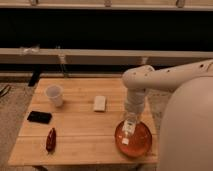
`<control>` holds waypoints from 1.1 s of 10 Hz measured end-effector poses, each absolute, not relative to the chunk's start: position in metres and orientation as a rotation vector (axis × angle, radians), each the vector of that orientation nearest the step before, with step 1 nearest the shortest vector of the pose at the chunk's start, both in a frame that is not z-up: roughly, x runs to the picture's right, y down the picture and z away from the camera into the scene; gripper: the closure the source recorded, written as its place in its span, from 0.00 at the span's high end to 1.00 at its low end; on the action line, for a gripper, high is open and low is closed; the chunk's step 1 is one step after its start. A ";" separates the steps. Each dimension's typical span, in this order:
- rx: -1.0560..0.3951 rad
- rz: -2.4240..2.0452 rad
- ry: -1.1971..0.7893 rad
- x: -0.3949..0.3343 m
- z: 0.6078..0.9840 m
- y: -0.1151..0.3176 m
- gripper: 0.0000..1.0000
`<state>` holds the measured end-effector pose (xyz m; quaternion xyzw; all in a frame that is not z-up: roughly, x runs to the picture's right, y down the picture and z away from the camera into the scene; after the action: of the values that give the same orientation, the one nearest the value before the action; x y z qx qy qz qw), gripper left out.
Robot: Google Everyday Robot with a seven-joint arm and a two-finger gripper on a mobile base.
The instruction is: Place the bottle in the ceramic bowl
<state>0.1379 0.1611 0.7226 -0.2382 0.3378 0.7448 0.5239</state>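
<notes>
The orange-red ceramic bowl (142, 143) sits on the wooden table (80, 135) near its front right corner. My gripper (130, 120) hangs from the white arm straight above the bowl's left half. It is starting to open around the small white bottle (127, 131), which points down with its lower end over or inside the bowl. I cannot tell whether the bottle touches the bowl's floor.
A white paper cup (55, 95) stands at the table's left. A flat white block (100, 103) lies mid-table. A flat black object (39, 117) and a dark red object (51, 140) lie at the front left. A rail and dark wall run behind.
</notes>
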 end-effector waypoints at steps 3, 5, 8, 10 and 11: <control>-0.582 1.824 0.857 0.156 0.727 0.183 0.49; -0.596 1.839 0.876 0.160 0.730 0.195 0.71; -0.595 1.853 0.879 0.160 0.732 0.201 0.80; -0.589 1.852 0.859 0.156 0.734 0.199 0.80; -0.585 1.851 0.847 0.154 0.735 0.196 0.80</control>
<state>0.1539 0.1961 0.7350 -0.2410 0.3487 0.7619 0.4897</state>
